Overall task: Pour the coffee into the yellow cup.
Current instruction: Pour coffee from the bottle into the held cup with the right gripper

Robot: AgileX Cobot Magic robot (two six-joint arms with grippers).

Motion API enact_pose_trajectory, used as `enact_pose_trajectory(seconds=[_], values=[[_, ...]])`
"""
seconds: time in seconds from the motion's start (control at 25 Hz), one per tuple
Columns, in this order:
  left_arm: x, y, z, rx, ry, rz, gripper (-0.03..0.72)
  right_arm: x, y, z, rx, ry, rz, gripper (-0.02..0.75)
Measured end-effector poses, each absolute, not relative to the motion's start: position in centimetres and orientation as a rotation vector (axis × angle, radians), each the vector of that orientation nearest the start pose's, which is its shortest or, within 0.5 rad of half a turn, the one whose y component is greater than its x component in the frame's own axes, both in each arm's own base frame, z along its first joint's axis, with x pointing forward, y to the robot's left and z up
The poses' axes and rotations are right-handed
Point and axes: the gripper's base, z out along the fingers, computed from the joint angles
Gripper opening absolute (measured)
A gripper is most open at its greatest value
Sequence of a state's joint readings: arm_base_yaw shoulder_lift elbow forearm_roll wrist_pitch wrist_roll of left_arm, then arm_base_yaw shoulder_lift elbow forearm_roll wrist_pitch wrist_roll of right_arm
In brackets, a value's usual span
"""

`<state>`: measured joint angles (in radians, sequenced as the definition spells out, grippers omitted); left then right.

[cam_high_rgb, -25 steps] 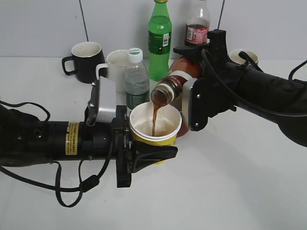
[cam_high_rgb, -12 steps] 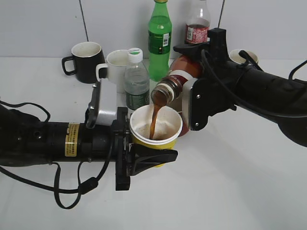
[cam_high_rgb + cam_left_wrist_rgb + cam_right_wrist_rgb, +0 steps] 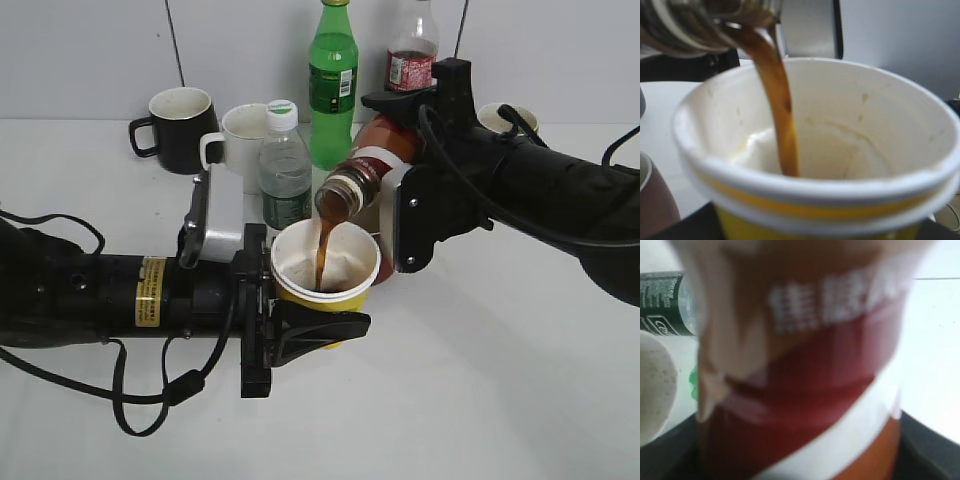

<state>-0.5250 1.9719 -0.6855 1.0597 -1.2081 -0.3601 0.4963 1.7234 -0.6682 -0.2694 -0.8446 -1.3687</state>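
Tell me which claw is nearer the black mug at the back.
Left. The left claw, holding the yellow cup, sits in front of the black mug. The right claw, tilting the coffee bottle, is farther right.

Exterior view is bright and evenly lit, sharp throughout, with soft shadows on the table [image 3: 480,400] at 6 o'clock. Both wrist views are blurred: the cup [image 3: 815,195] rim is soft, the bottle [image 3: 805,365] label smeared.
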Motion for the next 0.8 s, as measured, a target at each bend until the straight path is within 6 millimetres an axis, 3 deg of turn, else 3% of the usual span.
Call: enact_pose_trajectory(seconds=[0.8], values=[[22.96,-21.85,12.73,1.248,1.395,-1.098,0.377,28.21,17.25,19.17,-1.538,0.781,-0.615,0.503]])
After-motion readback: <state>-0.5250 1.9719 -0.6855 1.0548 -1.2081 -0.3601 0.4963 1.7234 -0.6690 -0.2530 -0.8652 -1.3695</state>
